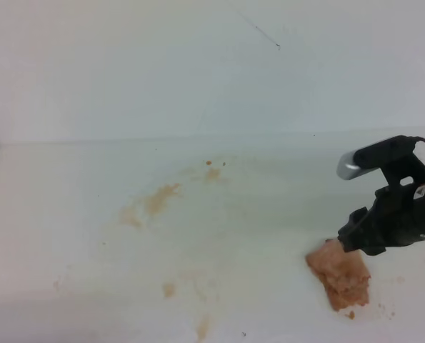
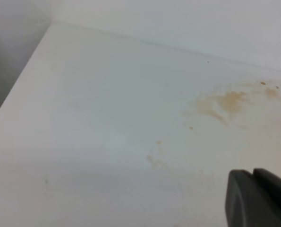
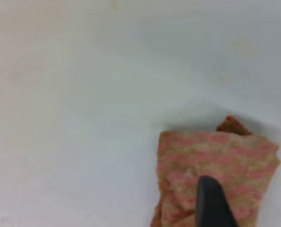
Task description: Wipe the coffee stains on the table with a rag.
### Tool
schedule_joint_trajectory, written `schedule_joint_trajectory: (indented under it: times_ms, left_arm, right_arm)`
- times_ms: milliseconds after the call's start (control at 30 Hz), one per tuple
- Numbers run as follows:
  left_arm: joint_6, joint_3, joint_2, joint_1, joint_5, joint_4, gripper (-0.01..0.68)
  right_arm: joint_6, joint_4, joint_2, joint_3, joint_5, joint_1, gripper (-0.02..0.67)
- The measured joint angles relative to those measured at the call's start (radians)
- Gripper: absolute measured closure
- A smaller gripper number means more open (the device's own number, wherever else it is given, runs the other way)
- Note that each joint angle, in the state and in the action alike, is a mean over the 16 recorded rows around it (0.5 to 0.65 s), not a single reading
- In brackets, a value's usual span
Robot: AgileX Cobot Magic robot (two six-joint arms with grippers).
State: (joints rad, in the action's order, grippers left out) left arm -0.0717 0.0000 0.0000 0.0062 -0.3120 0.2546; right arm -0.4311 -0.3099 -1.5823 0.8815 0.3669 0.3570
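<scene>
The coffee stains lie as tan smears at the table's middle left, with specks farther back and faint patches near the front. They also show in the left wrist view. The pinkish-orange rag lies flat at the front right, well right of the stains. My right gripper hangs at the rag's back edge. In the right wrist view it is open, its fingers spread over the rag. Only the tips of my left gripper show, pressed together and empty.
A pale wall rises behind the table. The table's left edge drops off beside a grey wall. Tiny orange crumbs lie just in front of the rag.
</scene>
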Motion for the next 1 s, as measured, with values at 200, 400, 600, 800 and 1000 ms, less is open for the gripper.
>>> schedule_joint_trajectory:
  times_ms: [200,400,600,800,1000]
  left_arm:
    - [0.000,0.000,0.000,0.000,0.000,0.000,0.675]
    - [0.000,0.000,0.000,0.000,0.000,0.000,0.675]
    - [0.000,0.000,0.000,0.000,0.000,0.000,0.675]
    - [0.000,0.000,0.000,0.000,0.000,0.000,0.675]
    - [0.000,0.000,0.000,0.000,0.000,0.000,0.675]
  right_arm:
    - [0.003,0.011,0.076,0.026,0.068,0.000,0.370]
    - [0.007,0.042,0.228,0.040,0.130,0.000,0.479]
    - [0.010,0.074,0.397,0.042,0.164,0.000,0.597]
    - [0.011,0.087,0.503,0.042,0.178,0.000,0.645]
    - [0.011,0.087,0.534,0.039,0.185,0.000,0.649]
